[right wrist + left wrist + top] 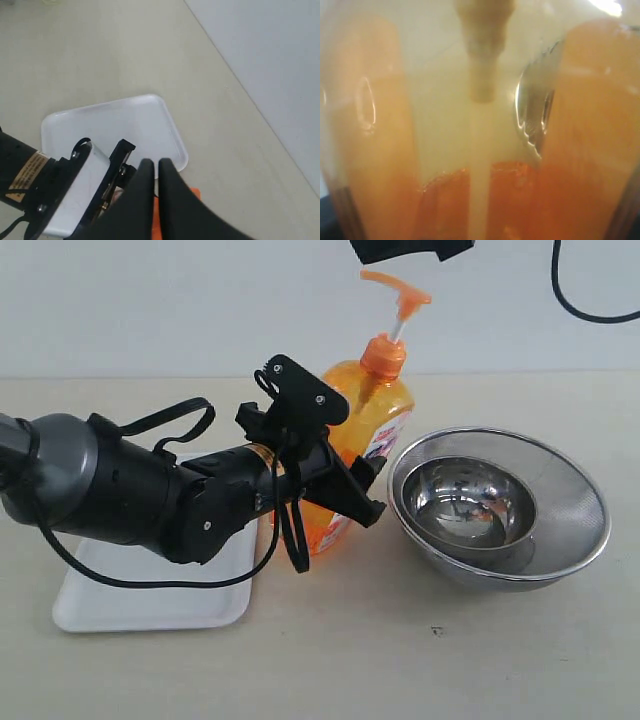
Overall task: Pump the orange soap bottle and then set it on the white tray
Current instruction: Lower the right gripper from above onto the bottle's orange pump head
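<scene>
The orange soap bottle [375, 415] leans to the right on the table, its pump head [395, 285] raised on the white stem. My left gripper [355, 485] is shut on the bottle's body from the left side, one black finger [350, 495] lying across its front. The translucent bottle [480, 150] fills the left wrist view, and the fingers barely show there. My right gripper [155, 162] is shut with nothing in it, hanging above the pump head [192, 192] and apart from it; only its black tip [412, 250] shows at the exterior view's top edge. The white tray [150, 605] lies under the left arm.
Two nested round steel bowls [500, 505] stand close to the right of the bottle. A black cable [580, 300] hangs at the back right. The left arm's body [120, 490] and its looped cables hang over the tray [145, 125].
</scene>
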